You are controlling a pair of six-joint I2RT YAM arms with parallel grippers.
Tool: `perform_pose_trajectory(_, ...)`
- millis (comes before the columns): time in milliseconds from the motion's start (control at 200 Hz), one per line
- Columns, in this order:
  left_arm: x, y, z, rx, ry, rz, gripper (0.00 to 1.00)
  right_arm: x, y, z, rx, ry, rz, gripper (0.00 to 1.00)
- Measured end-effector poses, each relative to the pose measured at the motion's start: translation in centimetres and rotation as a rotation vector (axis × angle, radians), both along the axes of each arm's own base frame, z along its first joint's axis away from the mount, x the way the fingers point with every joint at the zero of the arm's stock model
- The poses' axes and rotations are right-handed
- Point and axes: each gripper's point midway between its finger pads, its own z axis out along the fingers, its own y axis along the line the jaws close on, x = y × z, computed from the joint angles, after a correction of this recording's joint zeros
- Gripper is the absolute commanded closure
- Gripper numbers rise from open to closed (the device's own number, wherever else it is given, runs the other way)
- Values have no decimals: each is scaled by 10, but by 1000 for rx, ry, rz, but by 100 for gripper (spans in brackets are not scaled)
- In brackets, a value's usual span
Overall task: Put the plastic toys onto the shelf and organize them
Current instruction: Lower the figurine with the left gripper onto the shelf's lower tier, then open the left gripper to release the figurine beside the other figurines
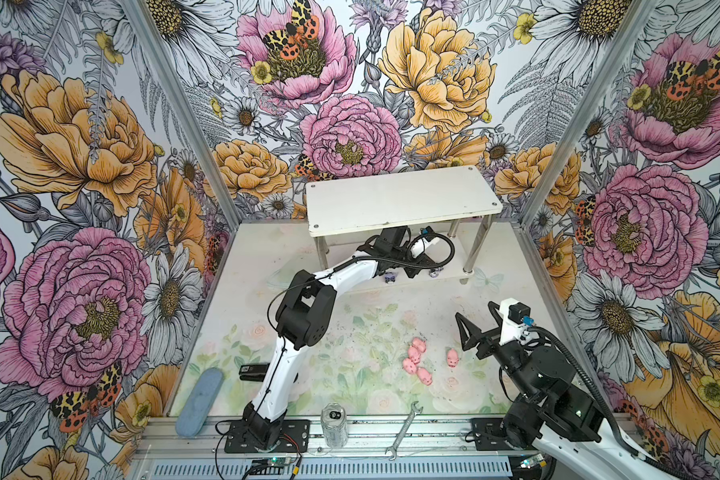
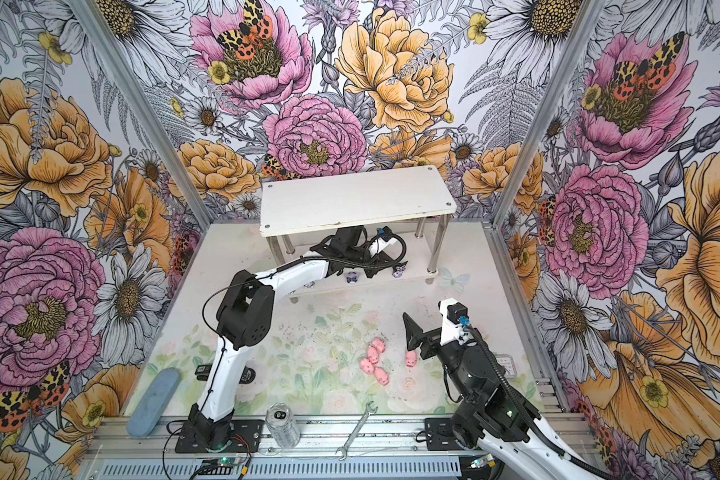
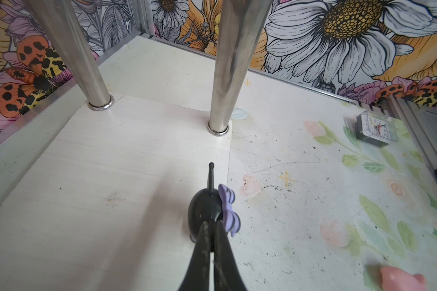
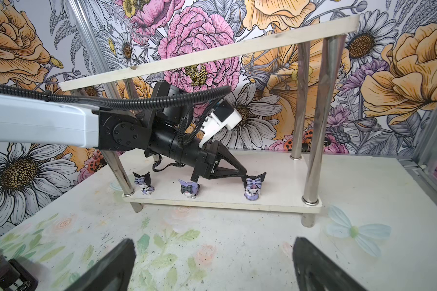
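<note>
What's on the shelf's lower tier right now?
Three purple-bowed figurines stand along the lower tier's front; the left tool pinches the rightmost figurine. The left arm covers the back, so anything there is hidden.

Three black and purple figurines stand in a row on the bottom board of the white shelf (image 4: pixel 275 194): corner figurine (image 4: pixel 143 182), middle figurine (image 4: pixel 189 189), and end figurine (image 4: pixel 252 187), its head pinched in the left gripper (image 3: pixel 210 224) jaws. Four pink pigs (image 1: pixel 413 353) huddle on the worktop (image 1: pixel 350 374); a lone pig (image 1: pixel 452 357) sits just beside.
</note>
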Motion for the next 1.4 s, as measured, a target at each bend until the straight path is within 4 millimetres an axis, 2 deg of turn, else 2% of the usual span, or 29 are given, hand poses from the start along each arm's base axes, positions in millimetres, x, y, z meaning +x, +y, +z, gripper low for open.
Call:
perform_pose_trajectory(470, 1, 0, -4, 4, 11, 3, 75, 0, 0, 0, 0, 0, 0, 0)
perform_pose_trajectory(650, 2, -2, 1, -1, 5, 3, 69, 0, 0, 0, -1, 2, 0, 0)
perform_pose_trajectory(926, -7, -10, 6, 0, 0, -13, 62, 7, 7, -14, -46, 47, 1, 1)
perform_pose_trajectory(1046, -19, -18, 18, -2, -15, -28, 65, 9, 7, -16, -53, 52, -7, 10)
perform_pose_trajectory(1116, -29, -19, 14, 22, -7, -29, 67, 11, 3, -16, -55, 55, -35, 18)
perform_pose_trajectory(1166, -37, -19, 12, 37, -5, -34, 70, 13, 1, -18, -54, 63, -55, 28)
perform_pose_trajectory(1226, -47, -19, 10, 56, -1, -36, 74, 15, -1, -20, -64, 76, -70, 48)
perform_pose_trajectory(1271, -50, -19, 14, 60, -10, -31, 76, 16, 0, -19, -64, 83, -75, 58)
perform_pose_trajectory(1321, -54, -20, 22, 55, -24, -26, 77, 17, -1, -17, -66, 86, -81, 65)
perform_pose_trajectory(1396, -60, -23, 35, 47, -45, -26, 78, 17, -1, -13, -47, 88, -87, 68)
